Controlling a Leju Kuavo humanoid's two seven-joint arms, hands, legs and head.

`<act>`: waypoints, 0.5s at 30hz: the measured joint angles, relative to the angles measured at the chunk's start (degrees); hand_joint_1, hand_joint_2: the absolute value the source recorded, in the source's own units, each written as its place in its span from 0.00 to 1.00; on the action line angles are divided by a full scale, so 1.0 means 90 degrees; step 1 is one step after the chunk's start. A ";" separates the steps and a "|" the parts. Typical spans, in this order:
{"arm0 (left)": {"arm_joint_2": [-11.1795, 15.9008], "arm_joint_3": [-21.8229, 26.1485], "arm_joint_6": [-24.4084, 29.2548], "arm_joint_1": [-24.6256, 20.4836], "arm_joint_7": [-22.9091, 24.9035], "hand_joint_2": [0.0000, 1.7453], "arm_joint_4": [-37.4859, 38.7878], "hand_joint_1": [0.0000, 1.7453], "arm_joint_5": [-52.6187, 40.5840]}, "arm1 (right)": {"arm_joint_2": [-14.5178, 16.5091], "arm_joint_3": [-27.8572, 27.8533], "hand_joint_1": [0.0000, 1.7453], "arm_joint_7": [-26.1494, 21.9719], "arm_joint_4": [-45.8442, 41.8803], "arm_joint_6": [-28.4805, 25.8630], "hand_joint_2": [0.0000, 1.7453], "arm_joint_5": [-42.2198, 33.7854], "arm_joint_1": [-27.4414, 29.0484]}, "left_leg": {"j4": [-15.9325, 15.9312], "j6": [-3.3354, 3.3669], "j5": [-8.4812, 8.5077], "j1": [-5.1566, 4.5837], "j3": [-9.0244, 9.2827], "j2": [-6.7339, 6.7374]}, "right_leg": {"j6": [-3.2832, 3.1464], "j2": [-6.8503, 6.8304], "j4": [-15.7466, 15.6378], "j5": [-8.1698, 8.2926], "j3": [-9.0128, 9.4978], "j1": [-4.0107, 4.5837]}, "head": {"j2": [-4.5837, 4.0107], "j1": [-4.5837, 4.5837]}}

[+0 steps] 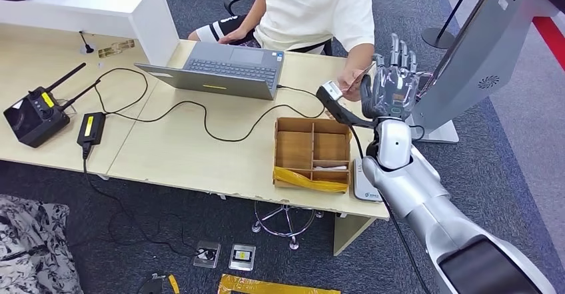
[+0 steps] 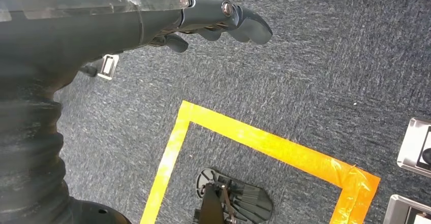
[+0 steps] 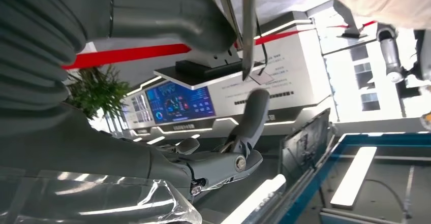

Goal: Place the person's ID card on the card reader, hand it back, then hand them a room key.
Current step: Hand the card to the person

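Right hand raised to the person at the bench

The right hand [image 1: 394, 84] is up with fingers spread, holding nothing; the person's hand [image 1: 351, 81] holds a thin card [image 1: 360, 76] beside it. The card reader [image 1: 365, 182] lies bare, so the task looks barely begun. The left hand [image 2: 223, 21] hangs loose over the floor.

L hand [image 2: 223, 21] empty, fingers apart, over carpet [image 2: 315, 71] w/ yellow tape [image 2: 264, 142].

ID card [image 1: 358, 79]: thin, pale, held in person's hand [image 1: 349, 81] just beside raised right hand [image 1: 393, 84]. Card reader [image 1: 366, 182]: white, flat on worktop [image 1: 200, 154] edge, beside wooden organiser [image 1: 312, 154].
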 joint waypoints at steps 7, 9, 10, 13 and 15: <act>0.0000 0.0129 0.0000 0.0157 -0.0038 1.00 0.0005 0.00 0.0154 | -0.0711 -0.0820 0.00 -0.0420 -0.1891 -0.0129 1.00 -0.0804 0.1434 | 0.0001 0.0003 -0.0012 0.0003 -0.0001 -0.0010 | 0.0000 -0.0013 -0.0015 -0.0005 0.0010 0.0004 | 0.0000 0.0001; 0.0001 0.0211 0.0000 0.0233 -0.0074 1.00 0.0012 0.00 0.0188 | -0.0839 -0.1295 0.00 -0.0661 -0.2720 -0.0133 1.00 -0.0910 0.2104 | 0.0001 0.0002 -0.0021 0.0005 0.0000 -0.0009 | 0.0002 -0.0011 -0.0018 -0.0010 0.0009 0.0005 | 0.0000 -0.0001; 0.0001 0.0257 0.0000 0.0260 -0.0097 1.00 0.0016 0.00 0.0199 | -0.0887 -0.1536 0.00 -0.0762 -0.3144 -0.0135 1.00 -0.0923 0.2443 | 0.0001 0.0001 -0.0024 0.0005 0.0000 -0.0009 | 0.0002 -0.0012 -0.0019 -0.0013 0.0008 0.0006 | 0.0000 -0.0001; 0.0001 0.0409 0.0000 0.0297 -0.0157 1.00 0.0032 0.00 0.0202 | -0.0973 -0.2237 0.00 -0.1065 -0.4231 -0.0136 1.00 -0.1017 0.3336 | 0.0000 0.0002 -0.0029 0.0006 -0.0001 -0.0014 | 0.0000 -0.0021 -0.0021 -0.0022 0.0010 0.0007 | 0.0000 0.0000; 0.0001 0.0515 0.0000 0.0304 -0.0179 1.00 0.0048 0.00 0.0155 | -0.0948 -0.2764 0.00 -0.1456 -0.4806 -0.0136 1.00 -0.1283 0.3893 | 0.0000 0.0002 -0.0032 0.0009 0.0002 -0.0016 | 0.0000 -0.0024 -0.0022 -0.0027 0.0017 0.0010 | 0.0000 0.0002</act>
